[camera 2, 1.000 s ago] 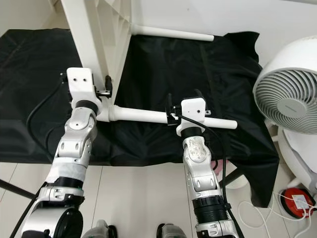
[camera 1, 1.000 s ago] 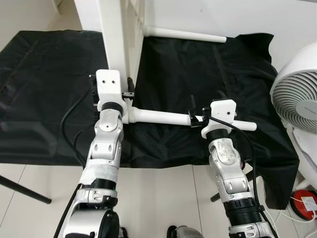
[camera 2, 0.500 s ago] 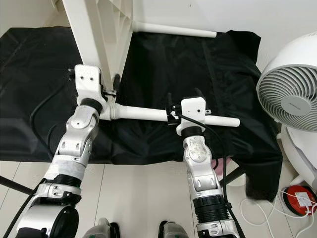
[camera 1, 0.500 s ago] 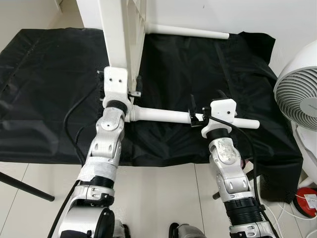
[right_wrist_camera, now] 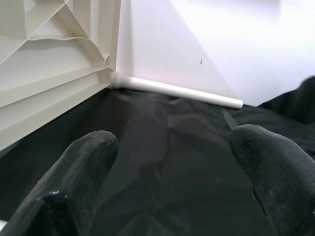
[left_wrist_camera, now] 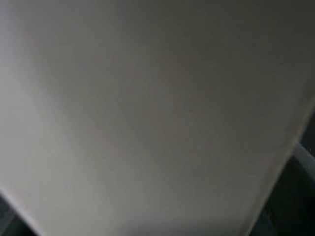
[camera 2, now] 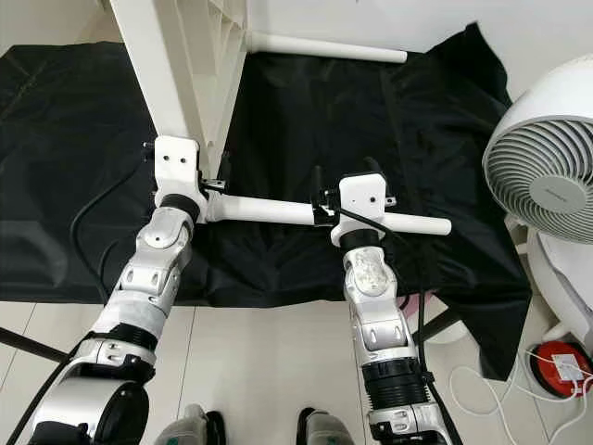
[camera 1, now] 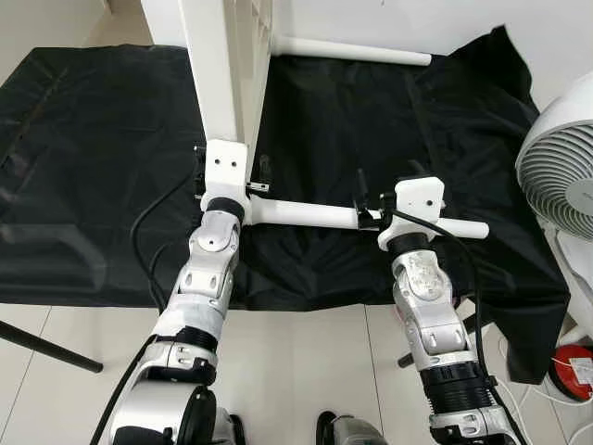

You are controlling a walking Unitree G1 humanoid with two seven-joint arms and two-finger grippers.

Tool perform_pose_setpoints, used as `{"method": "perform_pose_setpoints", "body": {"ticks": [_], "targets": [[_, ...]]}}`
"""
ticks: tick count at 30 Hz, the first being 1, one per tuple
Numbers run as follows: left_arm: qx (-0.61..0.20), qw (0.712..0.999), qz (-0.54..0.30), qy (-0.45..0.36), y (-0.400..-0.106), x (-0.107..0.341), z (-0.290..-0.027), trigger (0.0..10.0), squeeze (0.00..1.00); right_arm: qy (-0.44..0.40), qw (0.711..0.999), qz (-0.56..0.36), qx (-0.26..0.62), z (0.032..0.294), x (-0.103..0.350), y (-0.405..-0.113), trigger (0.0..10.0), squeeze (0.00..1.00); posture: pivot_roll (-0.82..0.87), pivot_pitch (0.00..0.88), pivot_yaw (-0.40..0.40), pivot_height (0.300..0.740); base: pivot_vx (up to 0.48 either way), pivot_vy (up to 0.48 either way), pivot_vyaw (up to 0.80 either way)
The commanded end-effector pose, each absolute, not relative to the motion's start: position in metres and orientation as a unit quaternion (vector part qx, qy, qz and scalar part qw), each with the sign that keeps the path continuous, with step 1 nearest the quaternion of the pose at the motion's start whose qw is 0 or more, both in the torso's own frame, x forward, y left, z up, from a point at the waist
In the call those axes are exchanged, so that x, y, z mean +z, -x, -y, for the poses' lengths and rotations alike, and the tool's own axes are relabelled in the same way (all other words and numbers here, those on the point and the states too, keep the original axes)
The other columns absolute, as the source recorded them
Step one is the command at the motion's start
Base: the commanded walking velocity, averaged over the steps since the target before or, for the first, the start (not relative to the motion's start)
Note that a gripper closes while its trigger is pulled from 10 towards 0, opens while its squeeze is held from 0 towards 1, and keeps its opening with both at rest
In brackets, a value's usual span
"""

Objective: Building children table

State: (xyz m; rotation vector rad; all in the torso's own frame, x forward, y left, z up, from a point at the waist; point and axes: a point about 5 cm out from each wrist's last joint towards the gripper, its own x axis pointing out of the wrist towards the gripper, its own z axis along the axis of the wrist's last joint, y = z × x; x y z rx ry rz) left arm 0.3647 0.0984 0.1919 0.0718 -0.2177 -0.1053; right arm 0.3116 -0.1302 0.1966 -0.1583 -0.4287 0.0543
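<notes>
A black cloth (camera 1: 83,167) is spread over a table, and a white tabletop (camera 1: 218,65) stands on its edge on it, near the cloth's back edge.

The left arm (camera 1: 208,269) reaches forward from the lower left, bent slightly at the elbow, its wrist block pressed up against the lower corner of the tabletop. The left gripper (camera 1: 248,176) sits right at that corner, where the near table leg (camera 1: 306,215) joins it. One black finger shows beside the tabletop's edge, but whether the fingers are spread or closed cannot be told. The left wrist view is a blurred pale surface, very close.

The near table leg lies level above the cloth, running from the tabletop corner toward the right. A second white leg (camera 2: 324,46) juts from the tabletop's far corner, close to the wall (camera 2: 417,23).

The right arm (camera 2: 371,306) rises straight from the lower right, its wrist upright by the near leg. The right gripper (camera 2: 345,176) is over this leg toward its free end. In the right wrist view its two black fingers (right_wrist_camera: 83,167) stand wide apart with only cloth between their tips, gripping nothing visible.

A white fan (camera 1: 561,181) stands off the cloth's right edge.
</notes>
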Motion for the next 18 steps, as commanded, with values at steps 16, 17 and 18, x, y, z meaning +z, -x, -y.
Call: {"method": "perform_pose_setpoints", "body": {"ticks": [16,17,18], "targets": [[-0.012,0.992,0.121,-0.007,-0.386,0.205,-0.113,3.8,0.00,0.075,0.973,0.219,0.017,0.130,0.203,-0.311,10.0,0.00,-0.18,0.186,0.033,0.740,0.000,0.000,0.00],[-0.009,0.992,0.124,-0.003,-0.386,0.206,-0.115,3.8,0.00,0.076,0.972,0.220,0.016,0.130,0.204,-0.311,10.0,0.00,-0.18,0.186,0.033,0.740,0.000,0.000,0.00],[-0.009,0.992,0.124,-0.003,-0.386,0.206,-0.115,3.8,0.00,0.076,0.972,0.220,0.016,0.130,0.204,-0.311,10.0,0.00,-0.18,0.186,0.033,0.740,0.000,0.000,0.00]]}}
